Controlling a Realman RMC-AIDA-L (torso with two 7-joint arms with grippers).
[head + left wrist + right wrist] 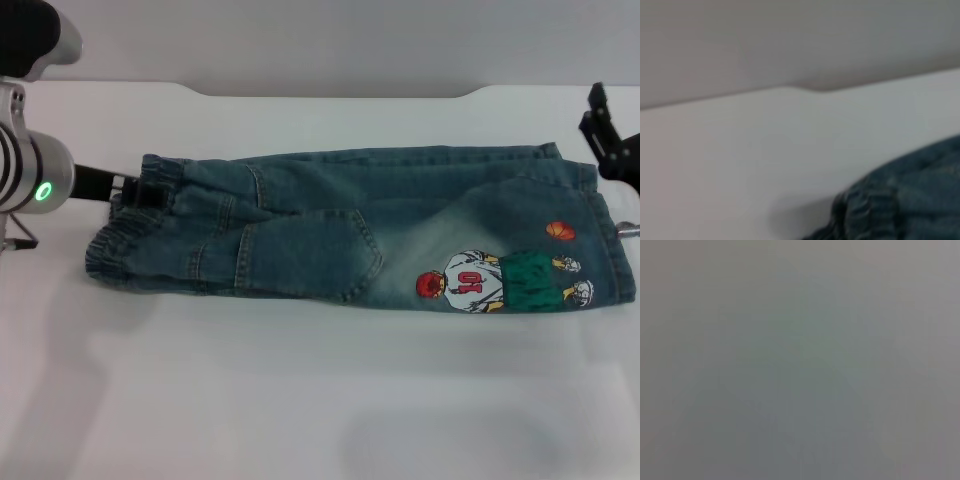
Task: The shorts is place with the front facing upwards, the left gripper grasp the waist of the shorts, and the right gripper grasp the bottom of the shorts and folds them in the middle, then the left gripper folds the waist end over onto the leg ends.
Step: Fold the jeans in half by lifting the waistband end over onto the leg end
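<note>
While you're reading the head view, start with the white table (300, 400) — the shorts (380, 225) lie flat across its middle, already folded lengthwise into one long band, waist end toward the robot's left, leg ends toward its right.

Left gripper (125, 187) sits at the waist end, its dark tip hovering above the elastic waistband (130, 235). You can't tell from here whether it's spread or pinching the cloth; the left wrist view only shows bunched denim (900, 200) low in frame against bare table.

Right gripper (610, 140) is at the far right edge, just beside the leg hems (605, 240), above the fabric. Whether it's spread or pressed together, you can't tell — the right wrist view is a blank grey field.

Shorts themselves: faded blue denim, gathered waistband, a patch pocket (310, 250) mid-band with the flap angled, a paler washed area beside it.

Smallest detail — a cartoon print (500, 280) near the leg end: figures in white and green, plus an orange ball (560, 231) above them.
</note>
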